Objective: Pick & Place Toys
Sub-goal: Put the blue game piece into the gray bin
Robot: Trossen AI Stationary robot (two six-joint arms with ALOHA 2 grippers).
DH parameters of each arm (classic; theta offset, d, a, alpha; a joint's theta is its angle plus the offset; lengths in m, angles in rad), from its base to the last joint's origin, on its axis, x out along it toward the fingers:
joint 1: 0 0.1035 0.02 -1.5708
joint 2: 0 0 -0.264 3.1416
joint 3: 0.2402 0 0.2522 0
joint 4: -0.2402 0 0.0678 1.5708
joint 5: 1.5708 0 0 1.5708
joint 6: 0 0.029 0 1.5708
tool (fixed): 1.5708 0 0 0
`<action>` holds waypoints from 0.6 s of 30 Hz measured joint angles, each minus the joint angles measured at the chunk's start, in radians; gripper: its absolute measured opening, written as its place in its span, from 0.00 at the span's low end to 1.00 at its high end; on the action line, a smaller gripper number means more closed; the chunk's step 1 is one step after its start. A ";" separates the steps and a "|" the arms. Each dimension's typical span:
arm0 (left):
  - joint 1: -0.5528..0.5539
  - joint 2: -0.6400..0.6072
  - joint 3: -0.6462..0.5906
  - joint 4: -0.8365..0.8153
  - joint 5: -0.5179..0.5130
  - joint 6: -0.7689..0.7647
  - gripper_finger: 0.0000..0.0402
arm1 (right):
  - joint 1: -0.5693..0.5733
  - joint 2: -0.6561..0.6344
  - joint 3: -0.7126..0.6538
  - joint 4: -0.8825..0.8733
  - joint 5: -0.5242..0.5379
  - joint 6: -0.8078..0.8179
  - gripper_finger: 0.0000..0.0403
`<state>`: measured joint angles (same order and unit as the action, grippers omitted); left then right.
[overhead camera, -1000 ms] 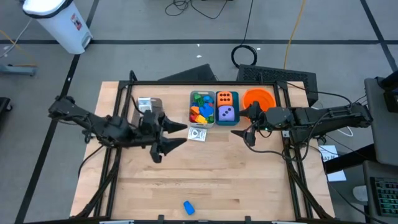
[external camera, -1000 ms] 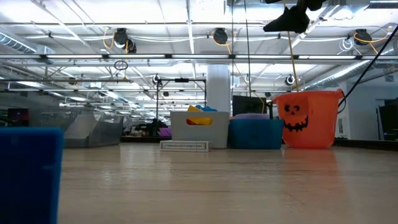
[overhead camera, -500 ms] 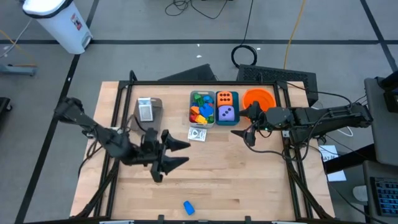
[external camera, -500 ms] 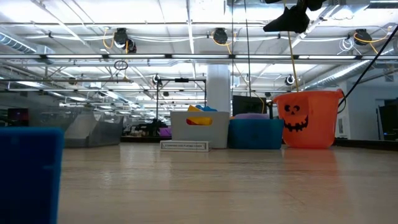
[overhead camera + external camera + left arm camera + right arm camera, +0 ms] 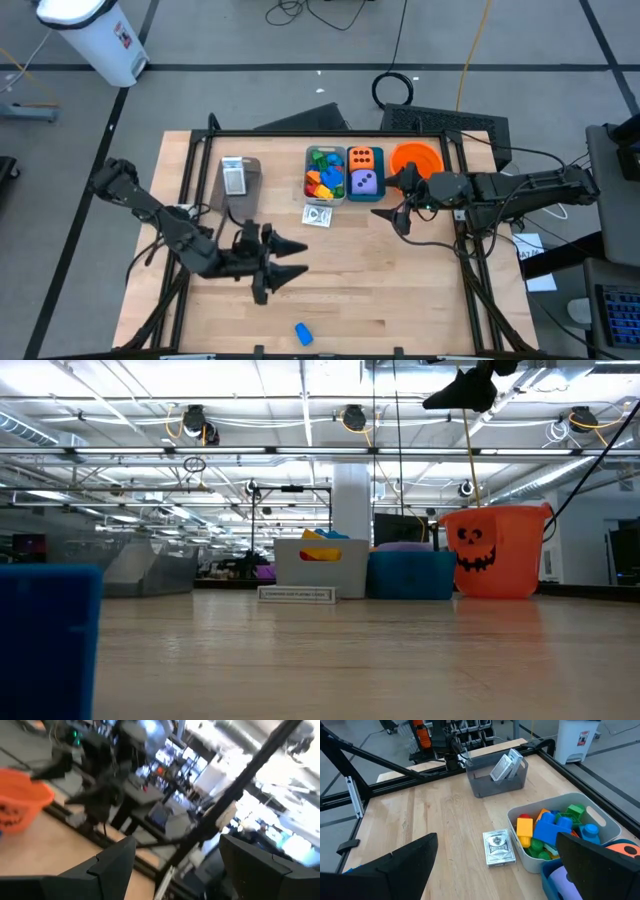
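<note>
A blue brick lies alone on the table near its front edge; in the low view it fills the near left. A white printed packet lies flat in front of the bins. More bricks fill a light bin. Beside it, an orange and a purple die sit in a teal bin. My left gripper hovers open and empty over the table's middle left, pointing right. My right gripper hangs open and empty in front of the orange bucket.
A dark grey bin at the back left holds another packet. The orange pumpkin-face bucket stands at the back right. A black frame rail runs along the table's sides. Bare wood lies between the bins and the blue brick.
My left gripper has swung toward the table's near edge and a little to the right, sinking somewhat and rolling slightly, its fingers still apart. It now stands farther from the dark grey bin and nearer the blue brick.
</note>
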<state>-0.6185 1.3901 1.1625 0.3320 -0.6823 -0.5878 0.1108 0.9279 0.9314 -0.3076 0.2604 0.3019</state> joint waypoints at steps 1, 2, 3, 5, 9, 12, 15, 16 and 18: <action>-0.007 0.001 0.000 -0.021 0.000 -0.016 0.72 | 0.000 0.000 0.000 0.003 0.000 0.000 0.98; -0.014 0.001 0.000 -0.036 0.000 -0.032 0.72 | 0.000 0.000 0.000 0.013 0.000 0.005 0.98; -0.019 0.001 0.000 -0.051 -0.003 -0.048 0.72 | 0.000 0.000 0.000 0.029 0.000 0.018 0.98; -0.035 0.000 0.000 -0.079 -0.027 -0.078 0.72 | 0.000 0.005 0.000 0.077 -0.002 0.065 0.98; -0.071 0.000 0.000 -0.123 -0.043 -0.106 0.72 | 0.001 0.029 0.000 0.223 -0.077 0.120 0.98; -0.098 0.000 0.000 -0.151 -0.044 -0.113 0.72 | 0.029 0.055 0.000 0.318 -0.080 0.143 0.98; -0.121 0.022 0.007 -0.161 -0.045 -0.073 0.72 | 0.074 0.093 0.000 0.409 -0.079 0.121 0.98; -0.131 0.035 0.014 -0.163 -0.043 -0.048 0.72 | 0.093 0.107 0.000 0.428 -0.079 0.111 0.98; -0.149 0.065 0.042 -0.194 -0.040 0.008 0.72 | 0.125 0.139 0.000 0.461 -0.080 0.093 0.98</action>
<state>-0.7671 1.4550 1.2047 0.1375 -0.7223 -0.5796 0.2357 1.0665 0.9314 0.1531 0.1803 0.3952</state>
